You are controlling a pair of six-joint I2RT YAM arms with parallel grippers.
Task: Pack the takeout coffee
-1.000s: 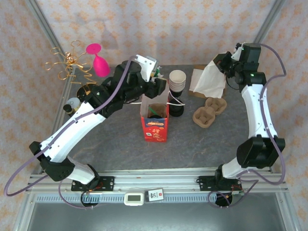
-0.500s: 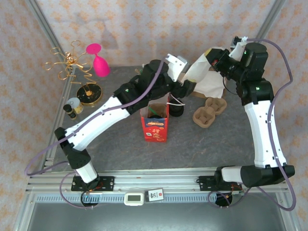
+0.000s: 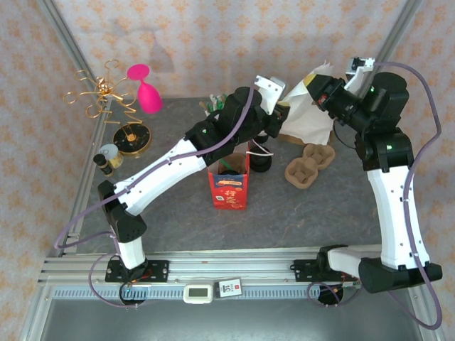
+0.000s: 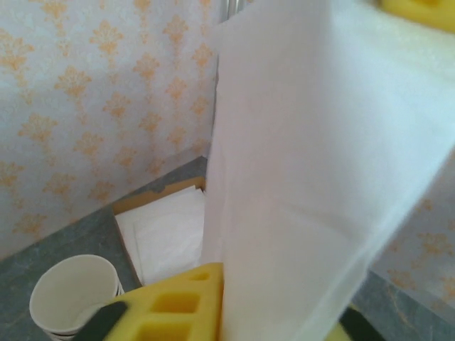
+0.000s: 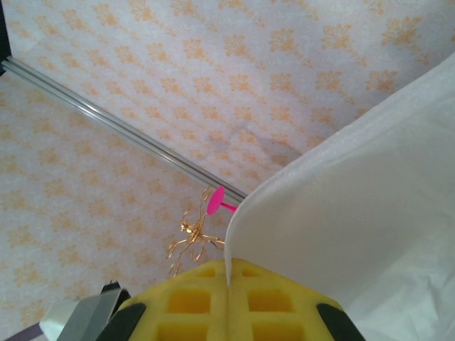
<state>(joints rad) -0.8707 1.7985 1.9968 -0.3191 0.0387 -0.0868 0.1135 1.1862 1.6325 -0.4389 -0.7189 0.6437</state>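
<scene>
- Right gripper (image 5: 229, 275): clenching its yellow pads on the edge of a thin white paper sheet (image 3: 307, 117) and holding it up above the back of the table.
- Left gripper (image 3: 279, 117): meeting the same sheet, which is hanging between its fingers in the left wrist view; not possible to tell if pinching or only touching.
- Sitting, as it seems, inside the open red paper bag (image 3: 229, 190): the small dark paper cup with a black lid (image 3: 229, 165), showing as a dark round top, too small for being sure.
- Judging from this: coffee probably packed already, the sheet not yet going into the bag, bag mouth standing open.
- Top view: giving both arms, the bag and the brown pulp cup trays (image 3: 309, 165) together.
- Left wrist view: adding the stack of cream-lined cups (image 4: 71, 295) and a flat pile of white sheets (image 4: 167, 227) under the hanging one.
- Right wrist view: showing closely the pads biting the paper.
</scene>
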